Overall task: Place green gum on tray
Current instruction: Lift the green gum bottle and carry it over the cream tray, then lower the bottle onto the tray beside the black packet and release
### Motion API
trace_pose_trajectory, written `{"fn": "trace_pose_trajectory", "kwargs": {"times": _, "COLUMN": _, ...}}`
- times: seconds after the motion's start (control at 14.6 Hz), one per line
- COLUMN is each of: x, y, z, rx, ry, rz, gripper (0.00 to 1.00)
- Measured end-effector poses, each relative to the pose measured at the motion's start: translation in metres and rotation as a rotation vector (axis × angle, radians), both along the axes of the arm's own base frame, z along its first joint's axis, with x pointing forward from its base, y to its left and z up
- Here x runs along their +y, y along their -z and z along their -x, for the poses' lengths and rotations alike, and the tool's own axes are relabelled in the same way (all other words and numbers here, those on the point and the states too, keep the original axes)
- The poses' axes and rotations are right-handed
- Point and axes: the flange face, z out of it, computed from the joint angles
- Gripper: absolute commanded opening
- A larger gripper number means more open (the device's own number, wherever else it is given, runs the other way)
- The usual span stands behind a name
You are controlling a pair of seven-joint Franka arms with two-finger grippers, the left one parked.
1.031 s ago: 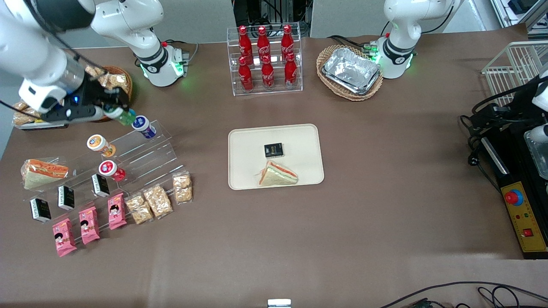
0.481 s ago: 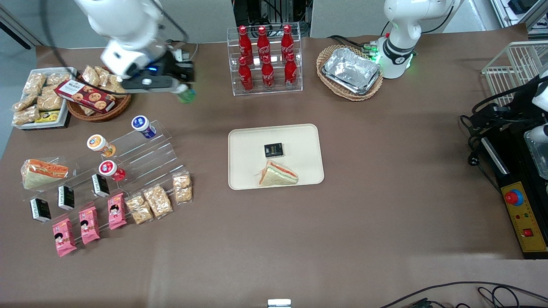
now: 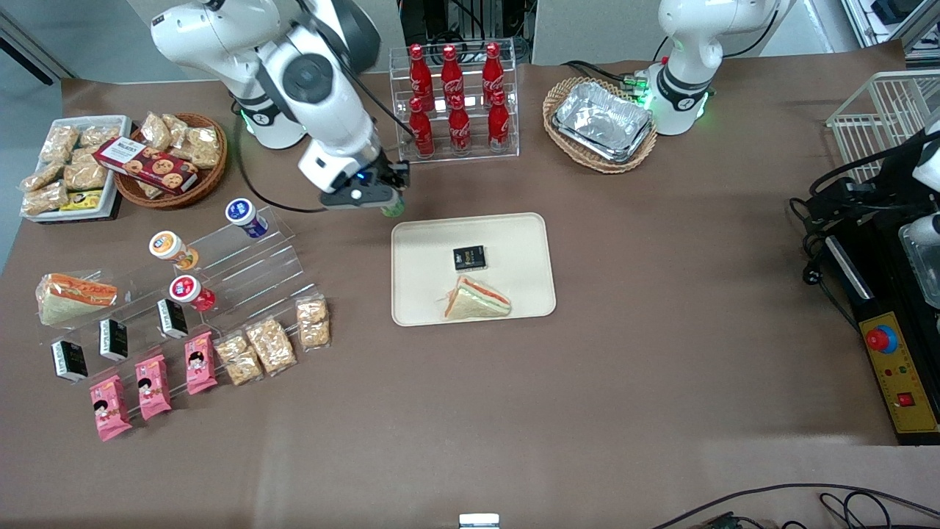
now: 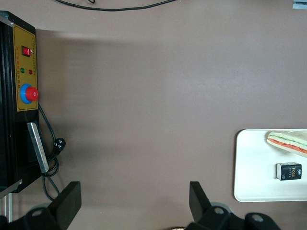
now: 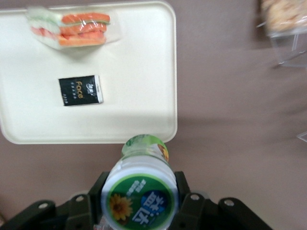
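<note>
My gripper (image 3: 388, 197) is shut on the green gum (image 3: 393, 209), held in the air just off the tray's corner that lies toward the working arm's end and farthest from the front camera. In the right wrist view the green gum (image 5: 140, 191) shows its white cap with a green sunflower label, clamped between my black fingers (image 5: 184, 187). The beige tray (image 3: 422, 242) lies mid-table with a small black packet (image 3: 469, 257) and a wrapped sandwich (image 3: 476, 300) on it. The tray's rim (image 5: 173, 96) passes just below the bottle.
A clear stepped rack (image 3: 242, 264) holds blue (image 3: 245, 217), orange (image 3: 172, 250) and red (image 3: 192, 292) gum bottles. A cola bottle rack (image 3: 455, 103) stands near my gripper. A basket of foil trays (image 3: 601, 123), snack baskets (image 3: 172, 158) and packets (image 3: 272, 344) also stand on the table.
My arm has carried the green gum from over the clear rack, past the snack basket, to the tray's corner. Everything else stayed put.
</note>
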Motion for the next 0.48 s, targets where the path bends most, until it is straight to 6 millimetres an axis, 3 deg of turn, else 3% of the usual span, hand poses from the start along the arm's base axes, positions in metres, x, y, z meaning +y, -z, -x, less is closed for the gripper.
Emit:
{"fn": "trace_pose_trajectory", "kwargs": {"times": 0.21, "x": 0.009, "y": 0.066, "z": 0.018, "rx": -0.005, "ry": -0.001, "rz": -0.012, "gripper": 0.42}}
{"fn": "trace_pose_trajectory", "kwargs": {"times": 0.48, "x": 0.019, "y": 0.125, "z": 0.019, "rx": 0.004, "ry": 0.001, "rz": -0.035, "gripper": 0.42}}
